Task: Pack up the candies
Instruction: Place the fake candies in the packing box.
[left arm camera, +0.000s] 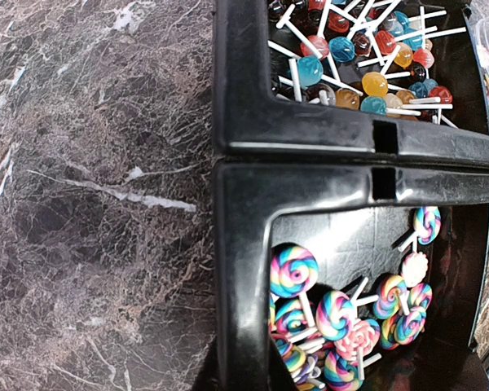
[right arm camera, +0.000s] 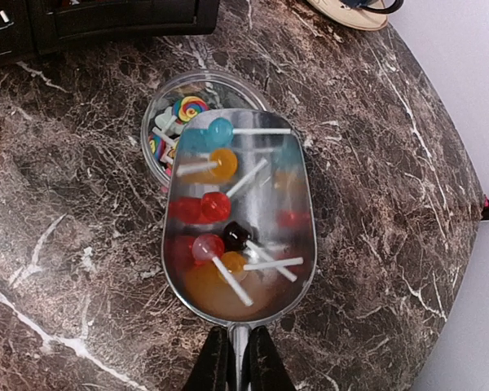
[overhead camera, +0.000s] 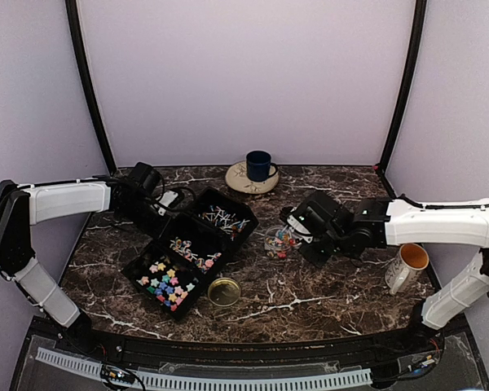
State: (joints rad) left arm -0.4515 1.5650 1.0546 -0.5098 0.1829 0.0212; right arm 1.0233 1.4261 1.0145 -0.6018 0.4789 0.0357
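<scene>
Holding loaded scoop (right arm camera: 228,305) in right tool (right arm camera: 236,363) clamped on handle, hovering over jar (right arm camera: 153,122) upper-middle of frame, risking candies (right arm camera: 220,163) missing narrow mouth onto tabletop (right arm camera: 65,244).

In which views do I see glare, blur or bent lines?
Right wrist view: the shiny scoop mirrors the lollipops in it, doubling their colours. Left wrist view: sharp, pale glare along the tray rim. Top view: softer, the table bows at its near edge.
</scene>
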